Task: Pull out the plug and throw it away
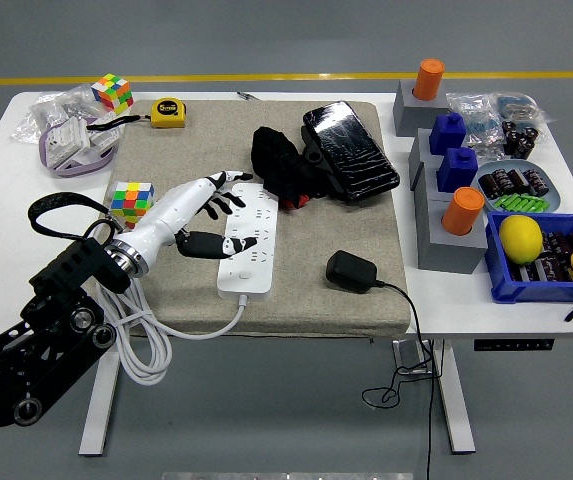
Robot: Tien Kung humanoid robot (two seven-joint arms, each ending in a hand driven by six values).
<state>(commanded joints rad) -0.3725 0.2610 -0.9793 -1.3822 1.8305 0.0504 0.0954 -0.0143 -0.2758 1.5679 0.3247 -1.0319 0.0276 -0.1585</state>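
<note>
White power strip (245, 238) lay on the grey mat, long axis running 12 to 6. The left robot hand (204, 207) rested over its left edge, fingers spread, grasping nothing. The black plug adapter (352, 271) lay loose at 4 o'clock from it.

A yellow tape measure (169, 112) is lying at the far edge of the grey mat (366, 290). Two colour cubes (112, 92) (131, 199) are sitting left of it. A lemon (519, 239) is resting in the blue bin (526, 288) on the bench (6, 250).
</note>
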